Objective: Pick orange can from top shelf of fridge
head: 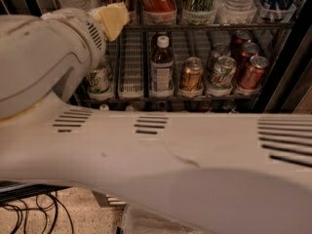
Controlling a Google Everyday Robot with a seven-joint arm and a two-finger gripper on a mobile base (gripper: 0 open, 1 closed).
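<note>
1. Across the lower half of the camera view, my white arm (161, 155) runs from edge to edge and hides the lower part of the fridge (288, 77).
2. At the upper left, past my arm's vented joint, my claw (113, 19) shows as a pale yellow pad against the front edge of the upper shelf (214, 27). I cannot tell whether it is open or closed.
3. The orange can (191, 74) stands upright on the wire shelf (141, 100) one level below. It sits in a clear cup at the front edge, well apart from my claw, lower and to the right.
4. Just left of it stands a white-capped bottle (161, 65). Just right of it is a green-and-white can (223, 72), then a red can (252, 72).
5. Further left sits a white lane tray (130, 65).
6. Black cables (29, 213) lie on the floor at the lower left.
</note>
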